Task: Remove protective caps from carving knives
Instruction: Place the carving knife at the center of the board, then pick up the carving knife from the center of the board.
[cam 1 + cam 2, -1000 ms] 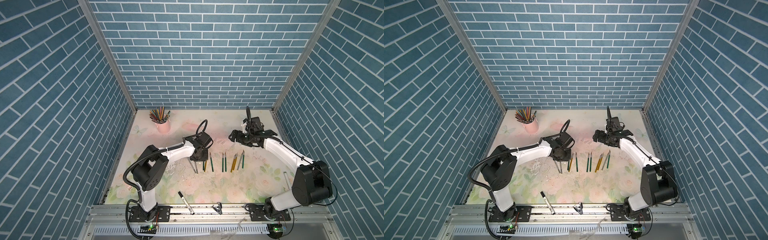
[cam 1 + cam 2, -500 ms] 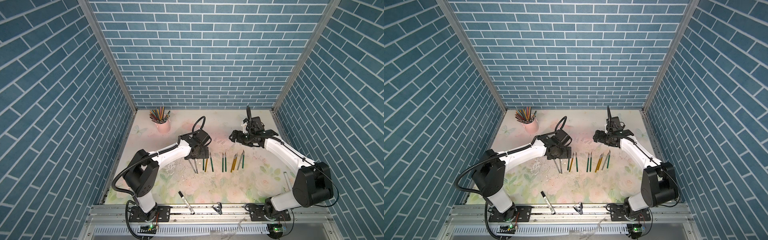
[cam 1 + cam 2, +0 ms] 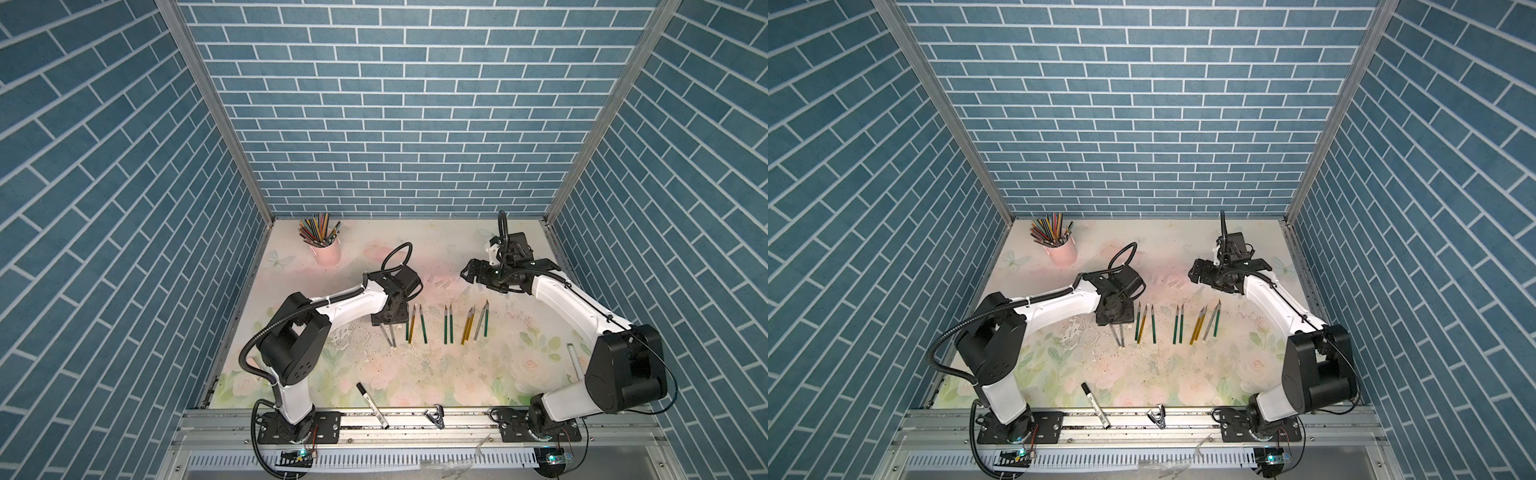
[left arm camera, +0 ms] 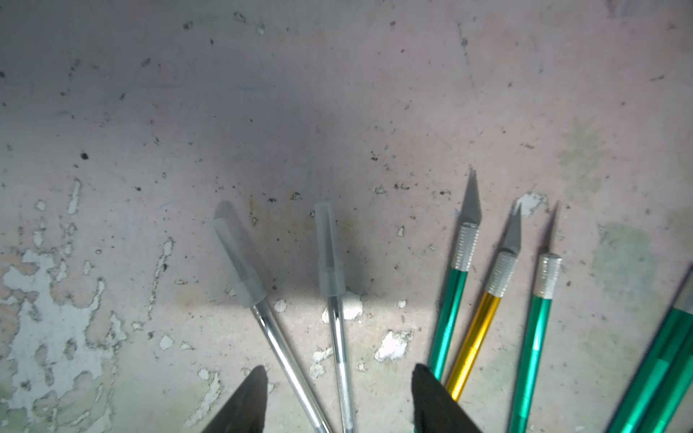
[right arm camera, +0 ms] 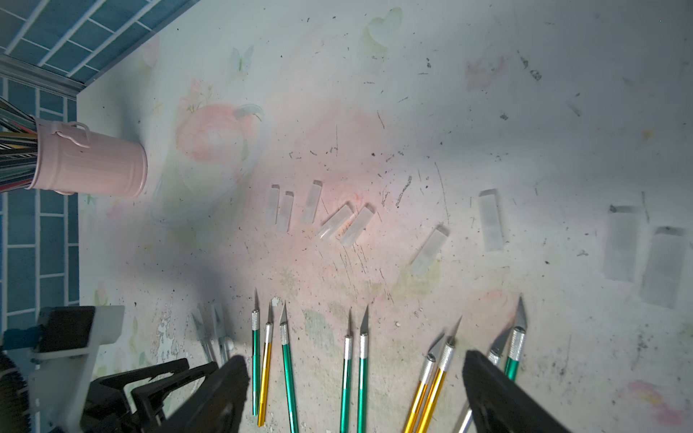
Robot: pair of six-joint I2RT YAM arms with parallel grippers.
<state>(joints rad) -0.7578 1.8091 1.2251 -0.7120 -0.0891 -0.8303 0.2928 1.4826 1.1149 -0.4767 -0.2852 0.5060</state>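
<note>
I count nine carving knives lying in the row with bare blades, and nine loose protective caps scattered on the worktop beyond their tips, so most of the job looks done. What is left is the silver-grey pair at the end of the row on the left arm's side. Each still wears its cap, seated over the blade. My left end effector hangs right over those two, its fingers partly spread with both handles lying between them, pinching nothing that I can see. My right end effector hovers beyond the row, near the loose caps, spread wide and empty. By my reckoning, two caps remain to pull.
</note>
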